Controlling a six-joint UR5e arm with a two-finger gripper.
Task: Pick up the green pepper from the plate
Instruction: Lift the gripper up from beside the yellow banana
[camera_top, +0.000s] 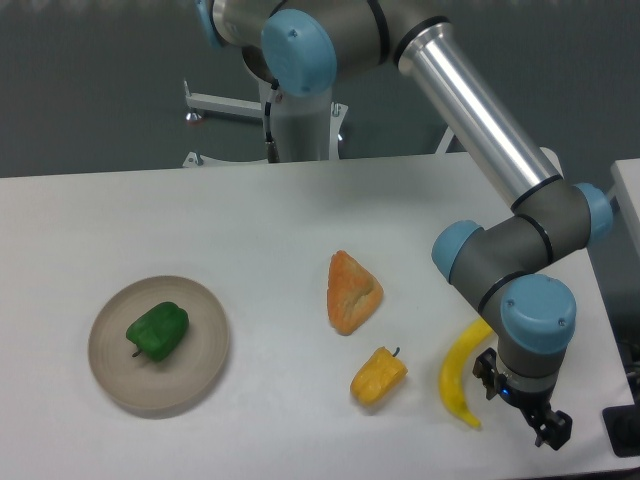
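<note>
A white table filled most of the view, with a dark grey wall behind it. Near the middle lay an orange, roughly triangular pastry-like piece. Just below and to its right sat a small yellow-orange pepper with a short dark stem. Farther right, a yellow banana lay curved near the table's front edge. A white metal stand stood beyond the far edge

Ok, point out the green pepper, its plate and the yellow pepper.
Glossy green bell pepper (158, 331), fixed camera, body centre.
Round beige-grey plate (205, 352), fixed camera, bare right side.
Small yellow-orange pepper (378, 377), fixed camera, body centre.
</note>
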